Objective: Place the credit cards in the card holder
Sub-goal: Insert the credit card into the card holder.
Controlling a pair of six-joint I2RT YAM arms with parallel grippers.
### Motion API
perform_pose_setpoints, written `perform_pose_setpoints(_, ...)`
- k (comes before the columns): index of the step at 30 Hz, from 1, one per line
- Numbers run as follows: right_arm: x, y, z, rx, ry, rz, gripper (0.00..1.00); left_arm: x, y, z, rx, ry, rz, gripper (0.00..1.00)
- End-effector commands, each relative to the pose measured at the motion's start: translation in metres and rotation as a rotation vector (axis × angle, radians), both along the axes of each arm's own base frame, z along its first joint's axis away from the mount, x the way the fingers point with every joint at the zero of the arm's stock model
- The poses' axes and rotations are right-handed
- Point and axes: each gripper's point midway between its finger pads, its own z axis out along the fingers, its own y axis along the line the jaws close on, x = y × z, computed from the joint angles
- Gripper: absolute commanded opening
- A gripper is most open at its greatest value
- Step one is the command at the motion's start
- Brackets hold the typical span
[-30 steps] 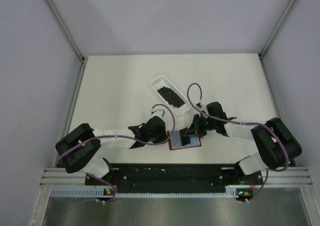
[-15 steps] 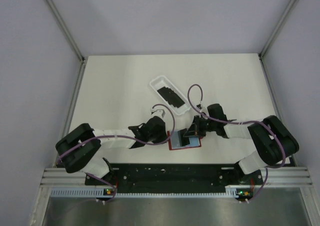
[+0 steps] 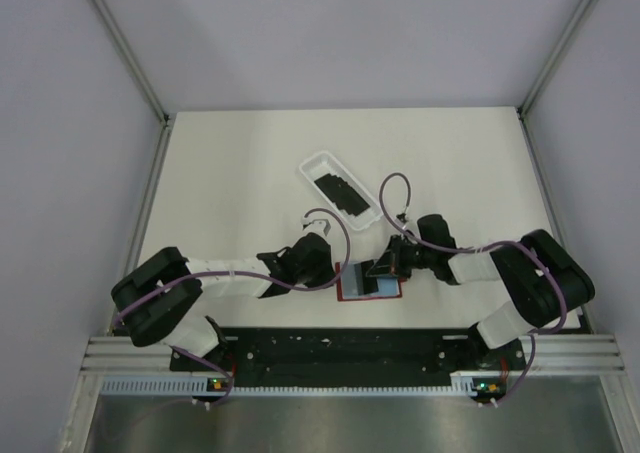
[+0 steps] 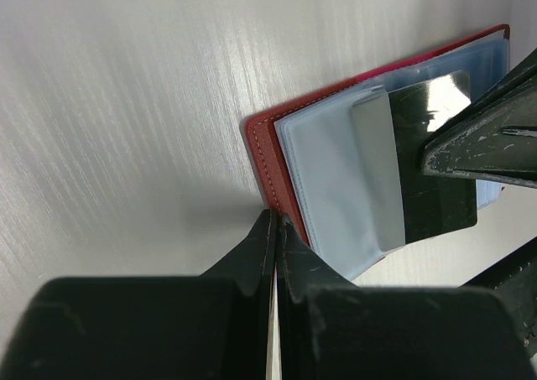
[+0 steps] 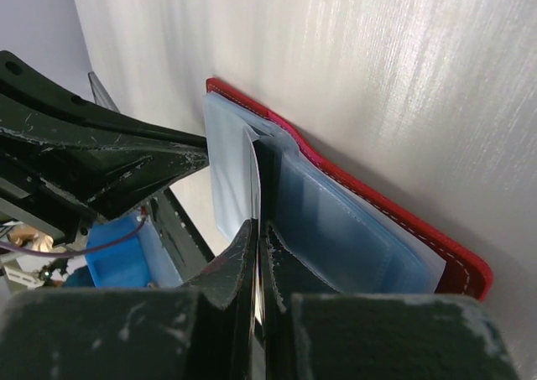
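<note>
Grey walls (image 3: 330,33) close in a white bench (image 3: 230,173). Nearest, by the front edge, the wallet (image 3: 383,287) lies open, pale blue inside up. The left fingers (image 4: 256,246) are pinched shut on the wallet's red left edge. The right fingers (image 5: 239,254) are clamped on a black card (image 4: 432,179), which sits partly inside a clear pocket. Farther back, a white tray (image 3: 312,165) holds more black cards (image 3: 340,189), apart from the wallet.

A robotics lab cell: pale panels (image 3: 340,33) are enclosing a white bench (image 3: 230,163), aluminium posts (image 3: 121,41) are rising from its far corners, a black mounting rail (image 3: 350,348) is lining its near edge.
</note>
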Motion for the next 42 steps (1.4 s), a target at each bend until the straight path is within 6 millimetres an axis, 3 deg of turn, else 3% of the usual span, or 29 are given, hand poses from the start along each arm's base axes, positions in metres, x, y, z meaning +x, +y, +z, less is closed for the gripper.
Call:
perform_pose_setpoints(1,0.004,-0.003,-0.008,-0.012,0.002,-0.065,0.0,-0.004,-0.006,-0.002,-0.006,0.009,-0.014,0.0)
perform_pose_setpoints(20,-0.002,0.019,-0.006,-0.051,-0.02,-0.022,0.03,-0.004,-0.008,-0.002,-0.011,0.009,-0.019,0.0)
perform_pose_setpoints(23,-0.001,0.016,-0.003,-0.08,-0.034,-0.02,0.1,-0.004,-0.008,0.0,-0.014,0.007,-0.019,0.0)
perform_pose_setpoints(30,0.012,0.0,0.026,-0.213,-0.136,-0.028,0.37,-0.005,-0.006,0.001,-0.014,0.003,-0.018,0.0)
perform_pose_setpoints(33,0.013,-0.007,0.033,-0.266,-0.148,-0.027,0.44,-0.005,-0.007,0.001,-0.017,0.004,-0.019,0.0)
perform_pose_setpoints(39,0.013,-0.024,0.03,-0.369,-0.156,-0.055,0.47,-0.005,-0.009,0.002,-0.024,0.003,-0.024,0.0)
perform_pose_setpoints(42,0.015,-0.035,0.023,-0.428,-0.164,-0.076,0.39,-0.006,-0.008,0.001,-0.022,0.005,-0.025,0.0)
